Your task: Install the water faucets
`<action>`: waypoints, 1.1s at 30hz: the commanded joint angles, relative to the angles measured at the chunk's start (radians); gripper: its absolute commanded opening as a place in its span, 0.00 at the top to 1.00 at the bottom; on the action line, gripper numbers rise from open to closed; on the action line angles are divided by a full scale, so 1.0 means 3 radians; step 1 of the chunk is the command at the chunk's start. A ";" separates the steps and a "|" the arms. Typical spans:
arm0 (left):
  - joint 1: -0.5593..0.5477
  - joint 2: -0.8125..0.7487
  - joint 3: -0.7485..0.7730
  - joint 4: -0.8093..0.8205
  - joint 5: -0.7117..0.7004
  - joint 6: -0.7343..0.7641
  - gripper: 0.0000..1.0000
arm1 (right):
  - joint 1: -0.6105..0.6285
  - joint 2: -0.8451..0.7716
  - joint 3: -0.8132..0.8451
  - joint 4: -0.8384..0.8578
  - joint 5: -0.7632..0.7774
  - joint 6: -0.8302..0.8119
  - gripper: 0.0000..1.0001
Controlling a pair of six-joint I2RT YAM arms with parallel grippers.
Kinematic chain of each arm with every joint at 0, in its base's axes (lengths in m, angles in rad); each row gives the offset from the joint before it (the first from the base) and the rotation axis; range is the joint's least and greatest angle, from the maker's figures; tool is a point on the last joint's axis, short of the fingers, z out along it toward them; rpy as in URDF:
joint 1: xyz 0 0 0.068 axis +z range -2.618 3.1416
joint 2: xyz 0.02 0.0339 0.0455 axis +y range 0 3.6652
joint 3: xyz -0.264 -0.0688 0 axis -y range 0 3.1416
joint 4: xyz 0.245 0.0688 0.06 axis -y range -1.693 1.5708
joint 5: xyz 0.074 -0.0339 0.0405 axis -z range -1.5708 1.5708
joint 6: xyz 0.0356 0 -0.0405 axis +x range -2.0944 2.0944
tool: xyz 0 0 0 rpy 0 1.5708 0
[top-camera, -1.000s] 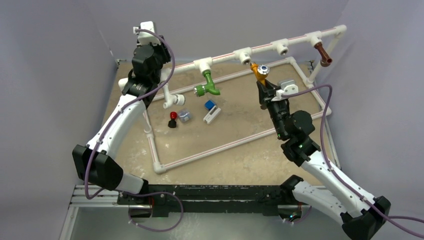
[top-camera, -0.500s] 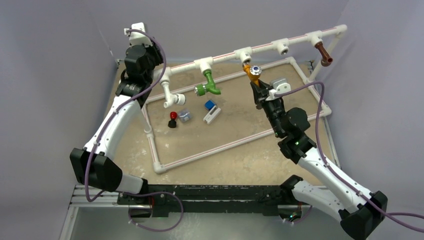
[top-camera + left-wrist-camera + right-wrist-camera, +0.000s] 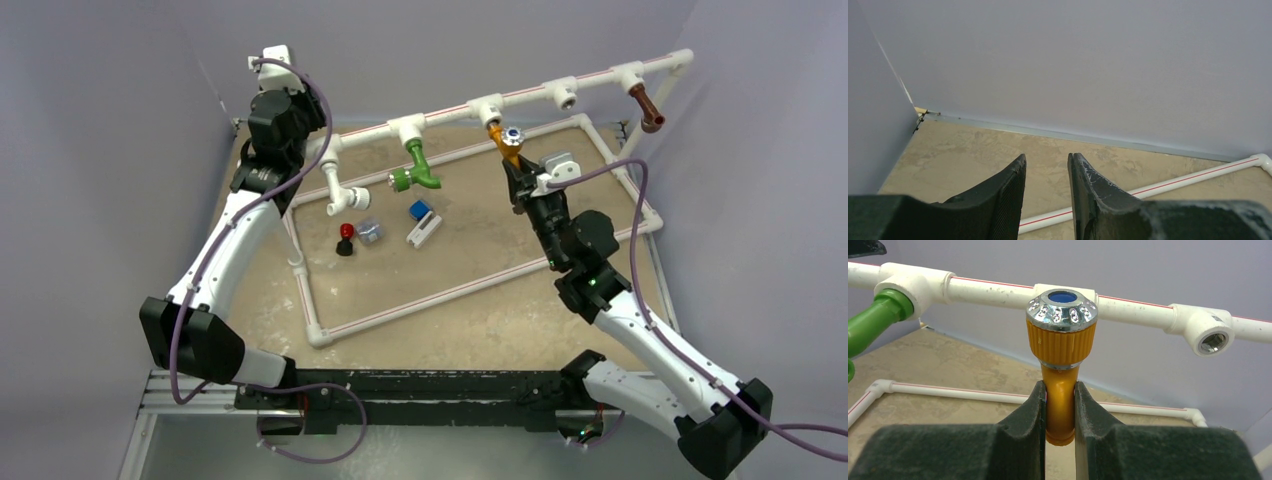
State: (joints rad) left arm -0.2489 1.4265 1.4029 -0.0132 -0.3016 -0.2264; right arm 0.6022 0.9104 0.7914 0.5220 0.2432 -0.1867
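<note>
An orange faucet stands upright between the fingers of the right gripper. The two dark pads press on its smooth stem from either side, closed tight on it. Its ribbed collar and silver cap, which has a blue centre, rise just above the fingertips. The stem's lower end shows down between the fingers.

Directly beyond the cap runs a white pipe with a red stripe, and a tee on it sits right behind the cap. From overhead, the faucet's upper end touches this tee; how far in it sits cannot be told. To the right of the fingers, a second tee shows an open threaded socket. To their left, a green faucet hangs from a third tee. Well to their right, near the pipe's end, a brown faucet hangs from another tee.

The left gripper is raised near the far left corner of the tan table. Its fingers are a narrow gap apart and hold nothing. Beyond them is a lilac wall.

Between the two grippers, on the table, lie a red-and-black knob, a small grey block and a blue-and-white piece.
</note>
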 commanded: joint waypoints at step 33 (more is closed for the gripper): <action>0.0037 0.0230 -0.0268 -0.0745 0.0235 -0.0052 0.65 | -0.0051 0.0279 0.0309 0.0297 0.0047 0.0133 1.00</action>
State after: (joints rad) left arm -0.2356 1.4311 1.4036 -0.0082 -0.2642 -0.2264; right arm 0.5926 0.9707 0.8322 0.5373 0.2447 -0.2340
